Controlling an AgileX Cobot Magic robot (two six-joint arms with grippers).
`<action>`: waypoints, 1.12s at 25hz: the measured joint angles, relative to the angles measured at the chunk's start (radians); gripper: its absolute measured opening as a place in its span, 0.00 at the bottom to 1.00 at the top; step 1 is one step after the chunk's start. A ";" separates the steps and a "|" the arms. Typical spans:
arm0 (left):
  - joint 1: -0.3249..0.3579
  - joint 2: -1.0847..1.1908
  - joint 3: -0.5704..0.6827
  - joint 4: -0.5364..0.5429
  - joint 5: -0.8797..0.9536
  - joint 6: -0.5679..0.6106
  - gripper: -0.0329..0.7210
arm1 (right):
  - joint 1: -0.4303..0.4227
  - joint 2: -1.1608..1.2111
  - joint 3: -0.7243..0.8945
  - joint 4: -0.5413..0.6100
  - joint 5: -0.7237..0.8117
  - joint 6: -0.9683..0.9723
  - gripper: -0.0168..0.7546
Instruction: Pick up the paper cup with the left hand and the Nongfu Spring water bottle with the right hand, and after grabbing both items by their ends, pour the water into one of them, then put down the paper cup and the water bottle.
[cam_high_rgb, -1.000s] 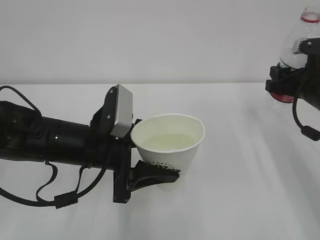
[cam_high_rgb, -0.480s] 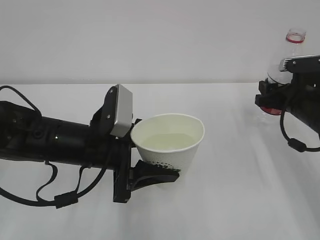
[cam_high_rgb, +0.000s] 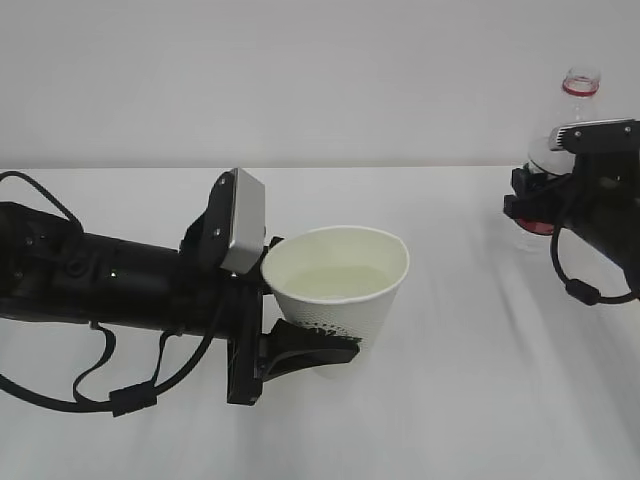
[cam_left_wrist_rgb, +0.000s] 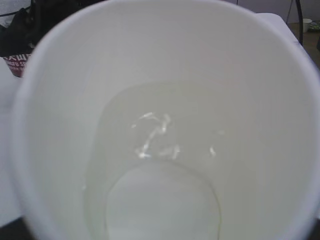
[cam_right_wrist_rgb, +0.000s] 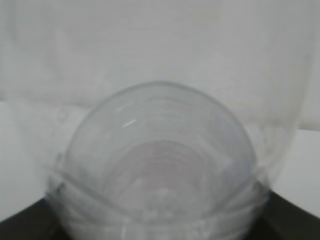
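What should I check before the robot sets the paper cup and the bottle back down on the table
1. Left tool clamped on the paper cup: ok.
2. Cup upright, water inside: ok.
3. Right tool holding the Nongfu Spring water bottle: ok.
4. Bottle upright, neck up: ok.
5. Table bare below the cup: ok.
6. Bottle cap on: cannot tell.

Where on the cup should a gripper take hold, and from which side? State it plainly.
Grip the cup low on its tapered wall, coming in level from the side, as the left gripper does now. It stands upright with water inside, so a sideways approach keeps it level, and the open rim is probably too soft to pinch. The narrow base fits between the jaws.
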 joint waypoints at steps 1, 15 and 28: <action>0.000 0.000 0.000 0.000 0.000 0.000 0.68 | 0.000 0.005 -0.008 0.000 0.000 0.000 0.64; 0.000 0.000 0.000 -0.002 0.002 0.000 0.68 | 0.000 0.020 -0.035 0.000 -0.007 0.000 0.64; 0.000 0.000 0.000 -0.002 0.004 0.000 0.68 | 0.000 0.020 -0.035 0.000 -0.007 0.018 0.70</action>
